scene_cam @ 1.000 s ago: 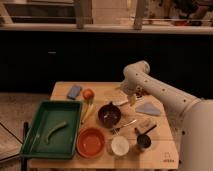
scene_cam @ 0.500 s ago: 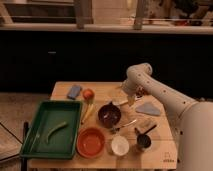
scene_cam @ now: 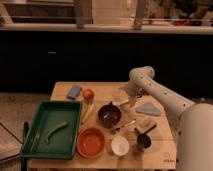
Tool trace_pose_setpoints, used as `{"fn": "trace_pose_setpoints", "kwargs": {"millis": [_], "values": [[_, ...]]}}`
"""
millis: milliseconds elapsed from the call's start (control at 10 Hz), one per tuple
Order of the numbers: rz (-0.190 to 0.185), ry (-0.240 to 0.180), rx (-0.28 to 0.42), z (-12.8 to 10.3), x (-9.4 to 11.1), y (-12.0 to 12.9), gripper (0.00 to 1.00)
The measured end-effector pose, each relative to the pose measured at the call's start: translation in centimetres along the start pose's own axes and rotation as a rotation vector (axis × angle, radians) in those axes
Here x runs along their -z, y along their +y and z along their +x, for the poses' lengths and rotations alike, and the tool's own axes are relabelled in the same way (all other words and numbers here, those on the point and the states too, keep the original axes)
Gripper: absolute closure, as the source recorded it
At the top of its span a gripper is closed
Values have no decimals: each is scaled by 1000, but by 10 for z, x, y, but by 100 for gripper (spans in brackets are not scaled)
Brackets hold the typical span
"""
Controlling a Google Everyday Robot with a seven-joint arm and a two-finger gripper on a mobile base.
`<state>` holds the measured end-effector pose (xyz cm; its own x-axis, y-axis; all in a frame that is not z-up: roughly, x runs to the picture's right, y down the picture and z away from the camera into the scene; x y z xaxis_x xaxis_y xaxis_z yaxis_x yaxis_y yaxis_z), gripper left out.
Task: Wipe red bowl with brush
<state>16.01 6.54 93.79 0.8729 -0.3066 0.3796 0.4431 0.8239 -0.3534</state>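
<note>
The red bowl [scene_cam: 91, 142] sits near the table's front edge, right of the green tray. It holds nothing. My gripper [scene_cam: 128, 103] hangs low over the table's back middle, just behind and right of the dark maroon bowl [scene_cam: 109, 115], far from the red bowl. A slim whitish piece [scene_cam: 120, 103] that looks like the brush handle shows at the gripper's tip. The gripper is open and does not hold it; it lies on the table. The bristle head is not distinguishable.
A green tray [scene_cam: 35, 145] with a green item stands at the left. A blue sponge [scene_cam: 74, 91], an orange-red ball [scene_cam: 88, 94] and a yellow item [scene_cam: 88, 112] lie at the back left. A blue cloth [scene_cam: 148, 108], silvery utensil [scene_cam: 124, 125], white cup [scene_cam: 120, 145] and black-handled metal cup [scene_cam: 143, 141] are at the right.
The arm has shifted slightly to the right, and the gripper stays low by the maroon bowl. Nothing else has moved.
</note>
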Motion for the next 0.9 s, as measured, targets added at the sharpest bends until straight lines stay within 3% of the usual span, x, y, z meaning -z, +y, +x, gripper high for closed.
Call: {"fn": "trace_pose_setpoints", "kwargs": {"millis": [700, 900], "values": [[-57, -4, -14, 4, -22, 6, 20], [-65, -5, -8, 3, -26, 6, 34]]}}
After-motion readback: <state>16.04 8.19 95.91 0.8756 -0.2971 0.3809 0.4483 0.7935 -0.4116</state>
